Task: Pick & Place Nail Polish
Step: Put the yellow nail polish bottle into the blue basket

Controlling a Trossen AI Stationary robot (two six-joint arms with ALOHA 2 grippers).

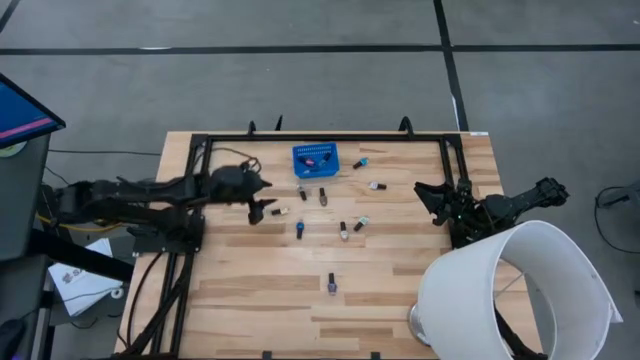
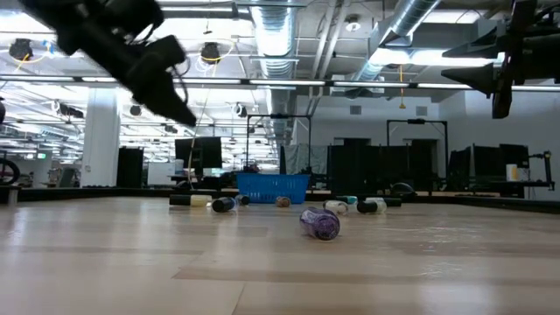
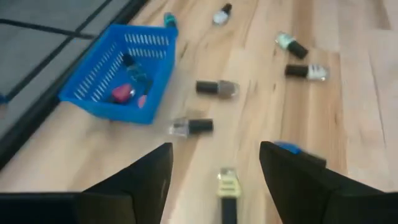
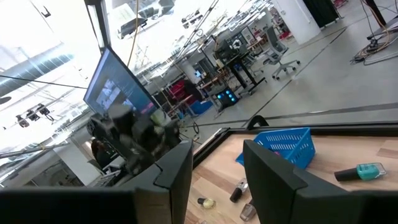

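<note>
Left claw (image 3: 214, 165) — agape above pale-yellow bottle (image 3: 228, 184)

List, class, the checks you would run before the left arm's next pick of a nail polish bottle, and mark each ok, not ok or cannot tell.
1. Left gripper open and empty: ok.
2. A target lined up: ok; the yellow-bodied bottle lies between the fingers' line of sight.
3. Gripper down at table level: not ok; the low view shows it raised.
4. Blue basket upright, with room: ok; few bottles inside.
5. Right gripper out of the way: ok; it waits at the table's right side.
6. Neighbouring blue bottle clear of the fingers: cannot tell.
</note>
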